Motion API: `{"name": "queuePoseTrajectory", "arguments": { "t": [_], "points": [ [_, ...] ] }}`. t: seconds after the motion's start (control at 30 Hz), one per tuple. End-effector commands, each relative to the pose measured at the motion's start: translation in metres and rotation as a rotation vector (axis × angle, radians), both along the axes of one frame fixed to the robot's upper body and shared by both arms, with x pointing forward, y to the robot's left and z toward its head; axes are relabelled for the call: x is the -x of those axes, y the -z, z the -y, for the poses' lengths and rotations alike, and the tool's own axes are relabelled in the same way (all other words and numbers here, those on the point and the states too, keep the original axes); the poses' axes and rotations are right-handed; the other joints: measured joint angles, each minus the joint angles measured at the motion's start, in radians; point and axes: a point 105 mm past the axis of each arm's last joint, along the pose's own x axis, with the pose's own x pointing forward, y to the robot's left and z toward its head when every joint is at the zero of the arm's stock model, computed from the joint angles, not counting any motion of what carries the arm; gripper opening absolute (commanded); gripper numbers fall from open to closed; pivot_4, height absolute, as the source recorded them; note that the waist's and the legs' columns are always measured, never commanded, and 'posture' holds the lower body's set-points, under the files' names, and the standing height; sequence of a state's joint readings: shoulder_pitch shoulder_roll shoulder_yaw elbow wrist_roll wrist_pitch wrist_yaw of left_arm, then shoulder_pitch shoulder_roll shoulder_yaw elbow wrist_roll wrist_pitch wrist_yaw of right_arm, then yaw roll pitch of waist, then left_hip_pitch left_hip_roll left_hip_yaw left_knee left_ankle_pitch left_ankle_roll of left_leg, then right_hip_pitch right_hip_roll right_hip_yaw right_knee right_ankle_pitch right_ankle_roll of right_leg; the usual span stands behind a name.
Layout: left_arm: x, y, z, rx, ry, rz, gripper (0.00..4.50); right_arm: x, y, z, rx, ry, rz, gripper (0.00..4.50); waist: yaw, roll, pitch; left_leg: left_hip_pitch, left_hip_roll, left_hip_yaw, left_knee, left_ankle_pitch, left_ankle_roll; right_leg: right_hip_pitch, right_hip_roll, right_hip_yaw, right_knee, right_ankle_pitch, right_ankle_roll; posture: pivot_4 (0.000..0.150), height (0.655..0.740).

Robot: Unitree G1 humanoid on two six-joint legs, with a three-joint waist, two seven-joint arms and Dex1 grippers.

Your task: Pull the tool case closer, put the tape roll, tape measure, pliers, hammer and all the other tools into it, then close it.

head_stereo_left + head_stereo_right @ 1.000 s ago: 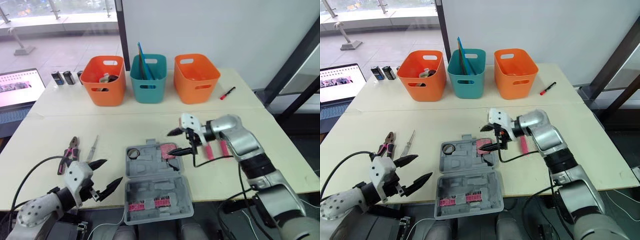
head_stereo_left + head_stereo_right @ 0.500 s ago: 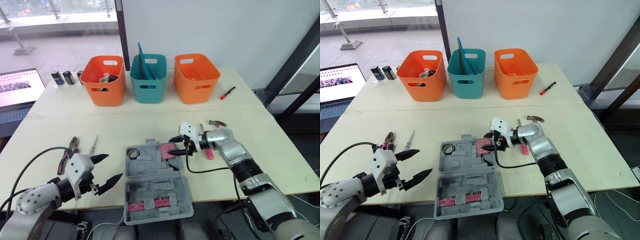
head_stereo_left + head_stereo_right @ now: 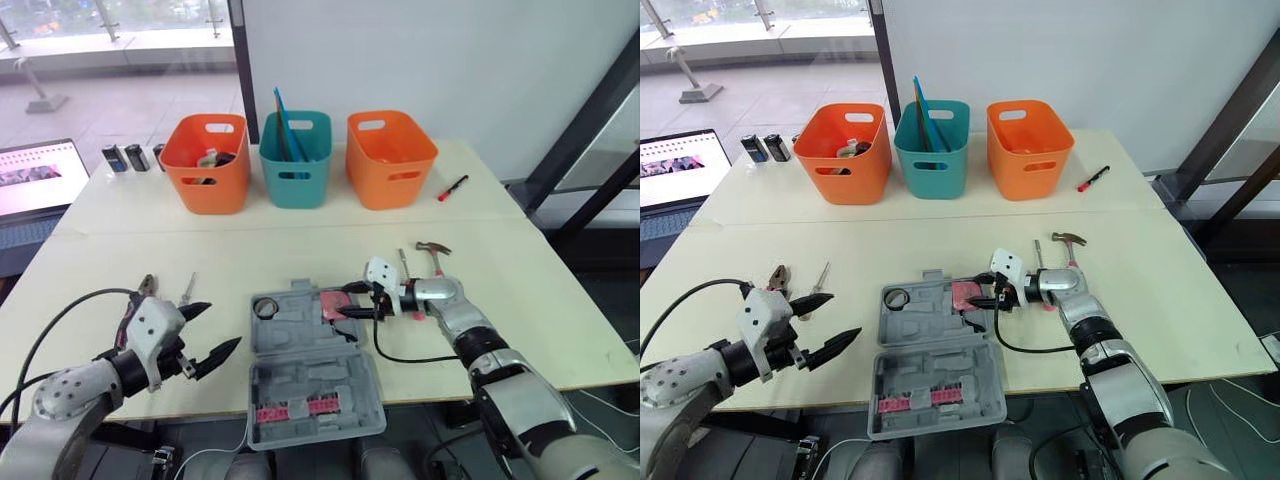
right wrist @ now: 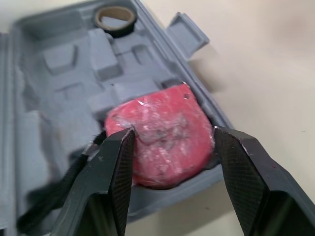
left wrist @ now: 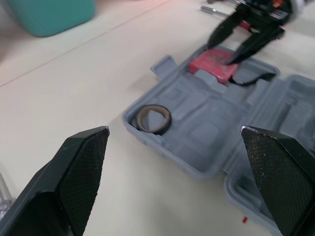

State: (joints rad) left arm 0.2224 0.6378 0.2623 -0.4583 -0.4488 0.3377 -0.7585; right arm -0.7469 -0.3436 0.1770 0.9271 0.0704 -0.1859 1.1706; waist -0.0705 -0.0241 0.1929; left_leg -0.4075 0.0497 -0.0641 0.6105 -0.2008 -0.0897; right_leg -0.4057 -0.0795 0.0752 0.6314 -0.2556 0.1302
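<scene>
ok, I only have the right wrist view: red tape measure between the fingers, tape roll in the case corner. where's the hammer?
Observer: The hammer lies on the table just beyond the right gripper, outside the tool case.
Operator: pliers?
Observer: The pliers are on the table to the robot's left of the case, with a screwdriver beside them.
Operator: left gripper holding anything?
Observer: No. The left gripper is open and empty, near the pliers.
</scene>
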Motion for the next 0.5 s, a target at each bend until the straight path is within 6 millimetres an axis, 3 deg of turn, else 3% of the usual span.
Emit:
{"name": "queuePoseTrajectory", "arguments": {
  "t": [0.03,0.17,0.3,0.4,0.5],
  "points": [
    [0.001,-0.007,-0.012,0.034,-0.014,0.028,4.50,-0.011,-0.045,0.006,-0.123,0.043,0.126,2.70,-0.001,0.001,0.001,-0.001,0.000,0.000,0.000,0.000,0.000,-0.001,0.000,0.000,0.000,0.000,0.000,0.150,0.7344],
    [0.011,0.001,-0.041,0.107,-0.084,-0.025,4.50,-0.003,-0.060,0.043,-0.165,0.084,0.097,2.70,0.002,0.001,0.001,-0.001,0.000,0.000,-0.001,0.000,0.000,-0.002,0.000,0.000,0.000,0.000,0.000,0.150,0.7344],
    [0.024,0.013,-0.081,0.090,-0.269,-0.025,4.50,0.004,-0.064,0.100,-0.184,0.254,0.108,4.34,0.006,0.001,0.001,-0.002,0.000,0.000,0.000,0.000,0.000,-0.001,-0.001,0.000,-0.002,-0.001,0.000,0.150,0.7344],
    [0.043,0.025,-0.104,0.062,-0.377,-0.035,4.50,0.011,-0.065,0.134,-0.194,0.372,0.138,4.43,-0.001,0.001,0.001,-0.002,0.000,0.000,0.000,0.000,0.000,-0.002,-0.001,0.000,-0.002,-0.001,0.000,0.150,0.7344],
    [0.075,0.032,-0.139,0.075,-0.552,-0.025,4.50,0.027,-0.053,0.190,-0.178,0.573,0.143,4.43,-0.002,0.000,0.001,-0.001,0.000,0.001,0.000,0.000,0.000,-0.003,-0.001,0.001,-0.002,0.000,-0.001,0.150,0.7344]
  ]
}}
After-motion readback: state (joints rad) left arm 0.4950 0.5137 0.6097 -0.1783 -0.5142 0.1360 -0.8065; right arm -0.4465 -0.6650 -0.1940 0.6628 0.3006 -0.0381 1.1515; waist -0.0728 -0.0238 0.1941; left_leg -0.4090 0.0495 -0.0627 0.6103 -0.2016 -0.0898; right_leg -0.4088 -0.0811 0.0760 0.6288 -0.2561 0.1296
